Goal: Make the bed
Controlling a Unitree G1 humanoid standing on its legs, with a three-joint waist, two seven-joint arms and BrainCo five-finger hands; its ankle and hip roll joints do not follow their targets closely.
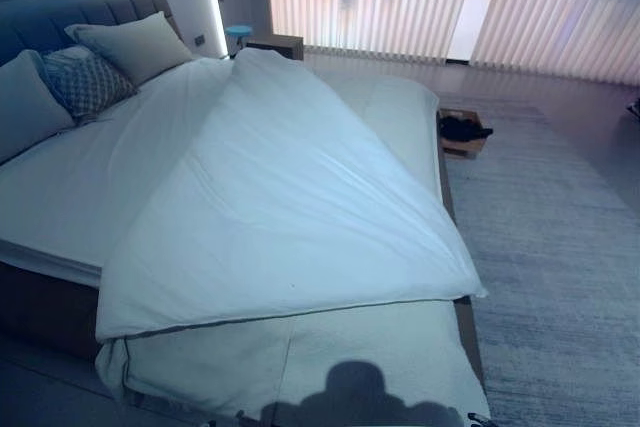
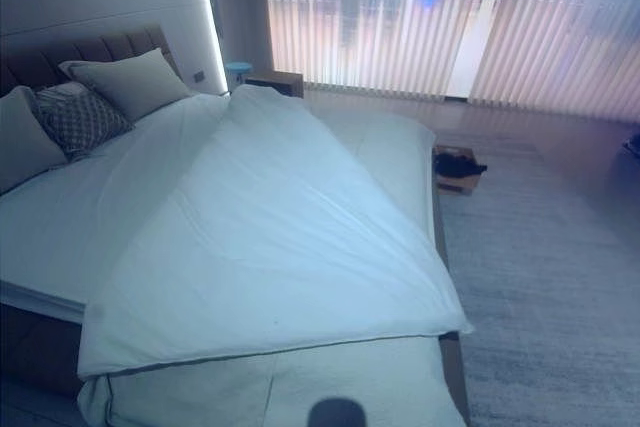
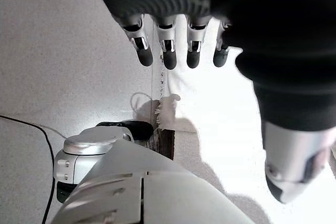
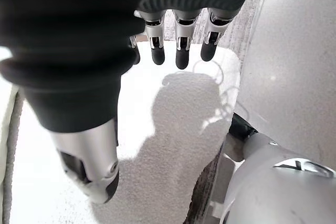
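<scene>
A wide bed (image 1: 40,197) lies before me with a white duvet (image 1: 290,197) spread slantwise over it, one corner up near the pillows and the lower right corner (image 1: 470,287) at the bed's right edge. A textured white bedspread (image 1: 350,357) shows under it at the foot. Two pale pillows (image 1: 135,44) and a patterned cushion (image 1: 85,82) lean on the grey headboard. My left hand (image 3: 168,51) hangs with fingers straight and nothing in it, above the bedspread's fringed corner (image 3: 167,111). My right hand (image 4: 178,45) hangs likewise over the bedspread (image 4: 173,145).
A small box with something dark in it (image 1: 462,132) sits on the grey carpet (image 1: 560,277) right of the bed. A nightstand (image 1: 275,45) stands at the far side by the headboard. Vertical blinds (image 1: 440,2) cover the windows at the back.
</scene>
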